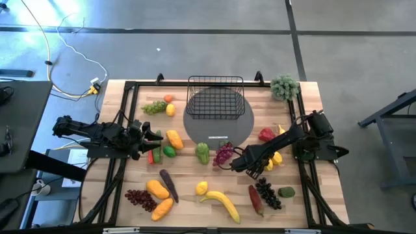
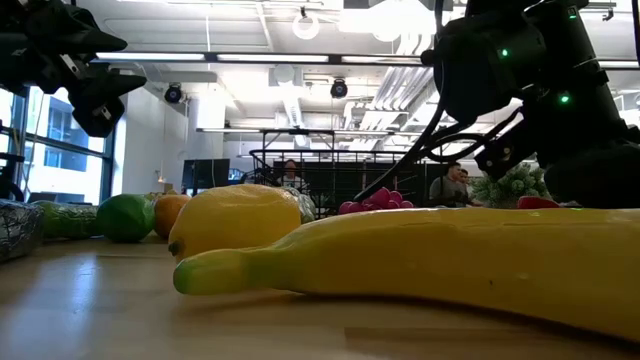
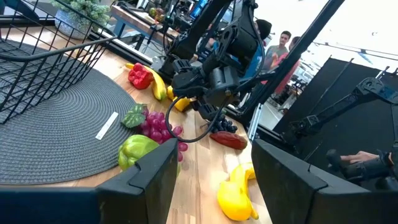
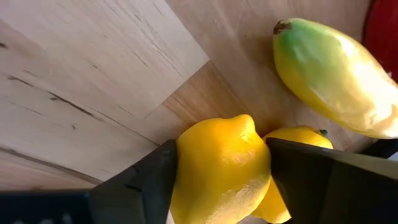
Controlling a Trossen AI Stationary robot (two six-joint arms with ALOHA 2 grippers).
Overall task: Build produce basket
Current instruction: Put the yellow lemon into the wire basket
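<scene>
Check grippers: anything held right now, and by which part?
Right gripper has its fingers against both sides of a yellow lemon, across its middle; whether it is off the table cannot be told. Left gripper is open, holding nothing.

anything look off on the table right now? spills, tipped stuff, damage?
Nothing stands out. The basket sits upright and empty on the grey mat, and the produce lies loose over the table, none visibly damaged. The right gripper has a lemon between its fingers; the left gripper waits, open, on the left side.
</scene>
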